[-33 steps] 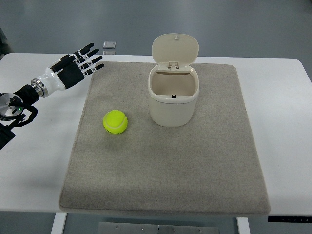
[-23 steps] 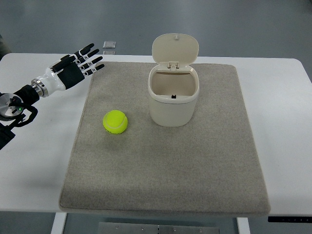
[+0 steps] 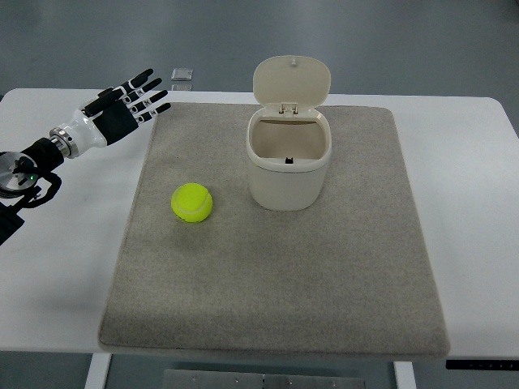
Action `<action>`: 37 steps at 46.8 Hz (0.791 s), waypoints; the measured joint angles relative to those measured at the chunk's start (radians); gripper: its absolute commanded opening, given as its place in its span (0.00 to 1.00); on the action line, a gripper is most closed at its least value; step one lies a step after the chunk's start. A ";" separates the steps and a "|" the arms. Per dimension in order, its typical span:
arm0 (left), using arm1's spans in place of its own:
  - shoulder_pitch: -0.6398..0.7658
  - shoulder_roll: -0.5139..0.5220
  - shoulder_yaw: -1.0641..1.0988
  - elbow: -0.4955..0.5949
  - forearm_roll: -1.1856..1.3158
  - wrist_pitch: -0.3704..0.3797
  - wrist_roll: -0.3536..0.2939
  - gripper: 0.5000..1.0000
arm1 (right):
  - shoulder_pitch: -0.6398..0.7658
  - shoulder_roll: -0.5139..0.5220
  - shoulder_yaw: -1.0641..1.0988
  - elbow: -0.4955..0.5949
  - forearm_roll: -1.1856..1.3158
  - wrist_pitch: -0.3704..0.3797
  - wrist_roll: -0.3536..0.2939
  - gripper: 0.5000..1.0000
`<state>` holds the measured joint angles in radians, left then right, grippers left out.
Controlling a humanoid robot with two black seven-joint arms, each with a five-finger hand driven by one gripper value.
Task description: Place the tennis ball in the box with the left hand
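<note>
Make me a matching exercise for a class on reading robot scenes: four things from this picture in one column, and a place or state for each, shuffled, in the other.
Things:
1. tennis ball
2. box
3. left hand
4. mat

Places or states:
A. fingers spread, holding nothing, above the table's far left
B. lid tipped up, nothing visible inside
C. grey, spread over the white table
D. lying on the mat left of the box

Pairs: 1-D, 2-B, 3-A, 4-C
</note>
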<state>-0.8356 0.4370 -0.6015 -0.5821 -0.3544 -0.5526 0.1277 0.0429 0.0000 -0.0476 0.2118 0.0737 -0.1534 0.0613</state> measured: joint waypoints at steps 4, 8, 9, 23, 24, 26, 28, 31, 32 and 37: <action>-0.002 -0.001 0.000 -0.004 0.000 0.009 0.000 0.98 | 0.000 0.000 0.000 0.000 0.000 0.000 0.000 0.81; -0.002 0.003 0.000 -0.004 0.002 0.006 0.000 0.98 | 0.000 0.000 0.000 0.000 0.000 0.000 0.000 0.80; -0.001 0.004 0.000 -0.004 0.003 0.001 0.000 0.98 | 0.000 0.000 0.000 0.000 0.000 0.000 0.000 0.81; 0.006 0.067 0.000 -0.006 0.177 -0.059 -0.023 0.98 | 0.000 0.000 0.000 0.000 0.000 0.000 0.000 0.81; 0.006 0.073 0.000 -0.007 0.198 -0.059 -0.034 0.98 | 0.000 0.000 0.000 0.000 0.000 0.000 0.000 0.81; 0.006 0.088 -0.001 -0.010 0.237 -0.059 -0.065 0.98 | 0.000 0.000 0.000 0.001 0.000 0.000 0.000 0.80; 0.006 0.106 -0.003 -0.020 0.268 -0.059 -0.099 0.98 | 0.000 0.000 0.000 0.001 0.000 0.000 0.000 0.81; 0.006 0.136 -0.006 -0.045 0.325 -0.059 -0.150 0.98 | 0.000 0.000 0.000 0.000 0.000 0.000 0.000 0.80; 0.007 0.145 -0.007 -0.053 0.346 -0.059 -0.164 0.98 | 0.000 0.000 0.000 0.001 0.000 0.000 0.000 0.80; 0.007 0.189 -0.008 -0.105 0.484 -0.059 -0.244 0.98 | 0.000 0.000 0.000 0.001 0.000 0.000 0.000 0.81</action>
<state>-0.8286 0.6264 -0.6094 -0.6874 0.1297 -0.6111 -0.1167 0.0429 0.0000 -0.0476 0.2126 0.0736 -0.1537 0.0613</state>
